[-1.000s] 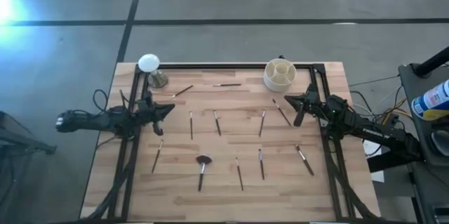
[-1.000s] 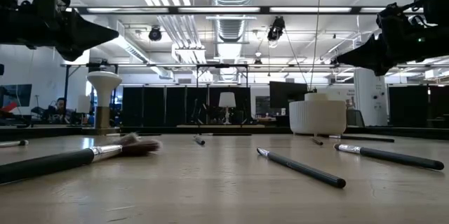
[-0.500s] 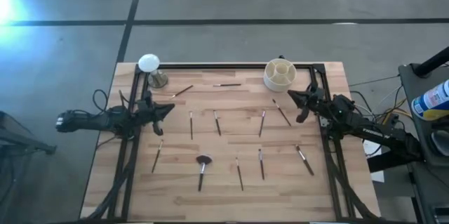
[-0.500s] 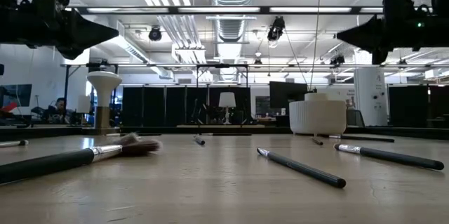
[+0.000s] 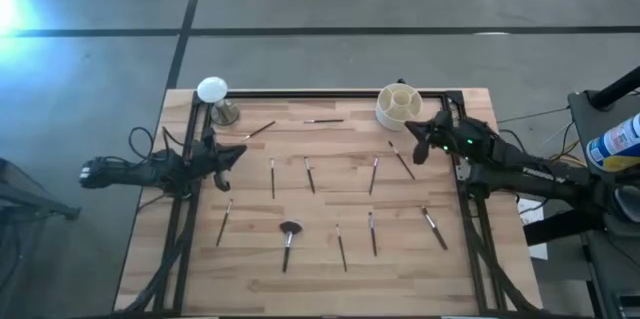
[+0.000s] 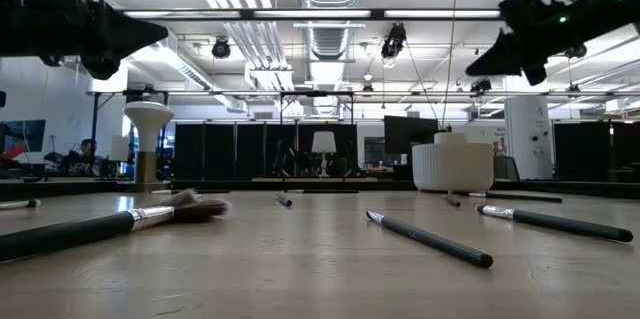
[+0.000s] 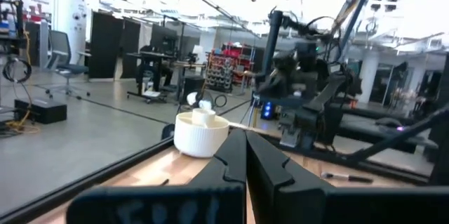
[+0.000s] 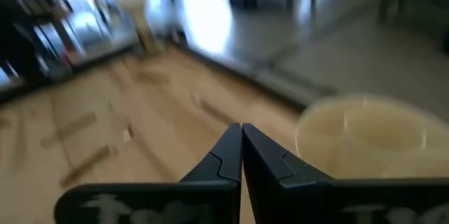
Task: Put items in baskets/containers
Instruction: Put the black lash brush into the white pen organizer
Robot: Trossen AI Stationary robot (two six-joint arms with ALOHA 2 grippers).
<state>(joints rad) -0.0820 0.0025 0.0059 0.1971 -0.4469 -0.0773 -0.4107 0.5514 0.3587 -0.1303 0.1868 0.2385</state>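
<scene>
1. We see the thin, dark- and wooden-handled makeup brushes [image 5: 309, 174] scattered flat across the pale wooden table [image 5: 330, 279], none of them in the small cream-white round cup with inner dividers [image 5: 398, 106], which stands near the table's far right corner.
2. One brush with a wide fluffy dark head [image 5: 290, 229] lies toward the near middle, well apart from the cup.
3. Our right gripper [image 5: 417, 146] hangs above the table just beside the cup, its fingers clenched together on nothing; we judge it is placed there to start on the brush [image 5: 401, 160] lying close below it.
4. Our left gripper [image 5: 238, 154] waits over the left side of the table, fingers likewise pressed tight and empty.
5. A white disc on a metallic stand [image 5: 213, 92] sits at the far left corner, clear of the brushes.
6. We judge the task barely begun: the right fingers must part before any brush can be lifted.
</scene>
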